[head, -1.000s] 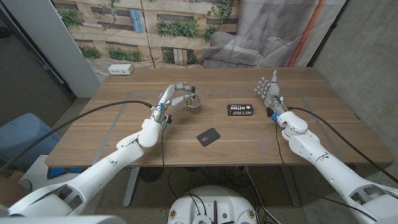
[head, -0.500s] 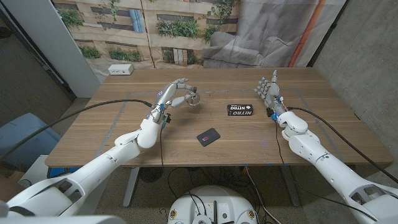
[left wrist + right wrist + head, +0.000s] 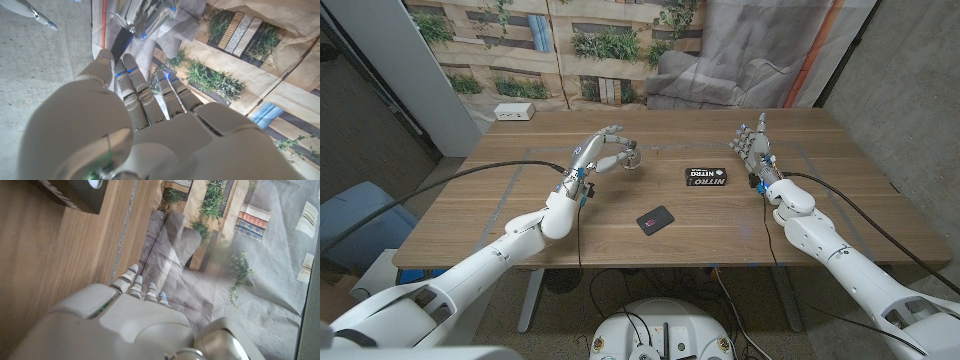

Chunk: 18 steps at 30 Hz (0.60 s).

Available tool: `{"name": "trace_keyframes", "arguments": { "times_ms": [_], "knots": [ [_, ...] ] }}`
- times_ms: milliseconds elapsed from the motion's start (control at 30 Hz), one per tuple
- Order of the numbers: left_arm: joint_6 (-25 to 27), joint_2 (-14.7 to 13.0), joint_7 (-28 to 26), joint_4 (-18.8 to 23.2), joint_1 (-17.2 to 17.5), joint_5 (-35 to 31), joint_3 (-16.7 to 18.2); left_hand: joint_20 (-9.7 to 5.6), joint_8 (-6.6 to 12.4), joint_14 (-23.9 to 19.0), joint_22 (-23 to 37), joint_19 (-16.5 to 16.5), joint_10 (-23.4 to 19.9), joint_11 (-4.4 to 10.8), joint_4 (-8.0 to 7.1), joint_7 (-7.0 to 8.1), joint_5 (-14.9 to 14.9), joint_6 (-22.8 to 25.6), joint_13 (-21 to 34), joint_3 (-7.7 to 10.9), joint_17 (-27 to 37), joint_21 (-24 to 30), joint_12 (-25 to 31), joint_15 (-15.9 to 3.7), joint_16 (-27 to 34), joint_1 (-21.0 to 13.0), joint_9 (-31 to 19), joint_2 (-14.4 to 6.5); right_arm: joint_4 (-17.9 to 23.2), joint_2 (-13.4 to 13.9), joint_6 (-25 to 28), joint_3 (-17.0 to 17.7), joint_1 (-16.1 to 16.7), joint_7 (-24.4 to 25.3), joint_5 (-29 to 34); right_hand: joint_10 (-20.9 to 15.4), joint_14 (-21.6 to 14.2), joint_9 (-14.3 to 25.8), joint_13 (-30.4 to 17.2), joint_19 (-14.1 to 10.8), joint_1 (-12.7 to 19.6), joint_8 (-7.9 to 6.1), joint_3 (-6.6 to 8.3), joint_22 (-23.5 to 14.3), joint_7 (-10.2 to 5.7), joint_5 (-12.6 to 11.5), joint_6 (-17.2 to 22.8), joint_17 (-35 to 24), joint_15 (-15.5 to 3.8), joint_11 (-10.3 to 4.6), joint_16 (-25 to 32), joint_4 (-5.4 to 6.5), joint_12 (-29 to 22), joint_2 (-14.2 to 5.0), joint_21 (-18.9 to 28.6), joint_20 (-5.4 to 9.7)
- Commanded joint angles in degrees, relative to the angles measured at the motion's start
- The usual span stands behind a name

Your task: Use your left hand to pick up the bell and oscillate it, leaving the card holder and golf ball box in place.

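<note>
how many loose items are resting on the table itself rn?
3: the black box mid-table, the card holder nearer the robot, and the white box at the back left corner. The bell is held by the left hand.

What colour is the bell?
Shiny silver metal bell, clearest in the left wrist view.
</note>
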<state>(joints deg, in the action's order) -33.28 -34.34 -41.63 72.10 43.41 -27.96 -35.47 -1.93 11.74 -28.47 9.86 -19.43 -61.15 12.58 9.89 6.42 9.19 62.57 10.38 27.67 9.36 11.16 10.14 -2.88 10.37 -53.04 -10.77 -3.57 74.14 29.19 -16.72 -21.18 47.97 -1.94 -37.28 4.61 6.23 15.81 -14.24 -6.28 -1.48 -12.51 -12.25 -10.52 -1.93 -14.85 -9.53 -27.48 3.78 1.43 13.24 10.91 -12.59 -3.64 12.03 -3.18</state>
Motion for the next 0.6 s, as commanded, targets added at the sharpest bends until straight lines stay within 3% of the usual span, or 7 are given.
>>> {"name": "trace_keyframes", "arguments": {
  "times_ms": [33,600],
  "knots": [
    [3.5,1.0,4.5,2.7,2.0,6.6,1.4,-0.17,0.47,-0.5,0.2,0.2,0.0,-0.02,-0.02,-0.99,0.4,1.1,0.2,-0.27,0.0,0.1,0.4,-7.11,-0.1,-0.1,-0.3,-0.3,0.1,0.0,0.0,0.0,0.1,0.0,0.0,0.5,0.2,0.2,-0.1,-0.4,0.2,-0.34,-0.36,-0.2,-0.07,-0.4,-0.5,-0.2,0.01,-0.01,0.2,-0.06,-0.3,-5.57,0.3,0.05],
    [11.8,1.8,10.9,9.8,6.9,17.2,5.5,0.6,0.61,-0.8,0.2,0.0,-1.0,-0.09,-0.3,-1.41,0.5,1.3,0.3,-1.02,0.1,0.3,0.8,-6.25,0.0,0.4,-0.5,-0.3,0.1,0.0,0.0,0.0,0.0,0.0,0.0,0.4,0.3,0.2,-0.1,-0.4,0.2,-0.34,-0.36,-0.2,0.01,-0.4,-0.5,-0.2,0.02,-0.1,0.2,-0.07,-0.3,-5.57,0.3,0.0]
  ]
}}
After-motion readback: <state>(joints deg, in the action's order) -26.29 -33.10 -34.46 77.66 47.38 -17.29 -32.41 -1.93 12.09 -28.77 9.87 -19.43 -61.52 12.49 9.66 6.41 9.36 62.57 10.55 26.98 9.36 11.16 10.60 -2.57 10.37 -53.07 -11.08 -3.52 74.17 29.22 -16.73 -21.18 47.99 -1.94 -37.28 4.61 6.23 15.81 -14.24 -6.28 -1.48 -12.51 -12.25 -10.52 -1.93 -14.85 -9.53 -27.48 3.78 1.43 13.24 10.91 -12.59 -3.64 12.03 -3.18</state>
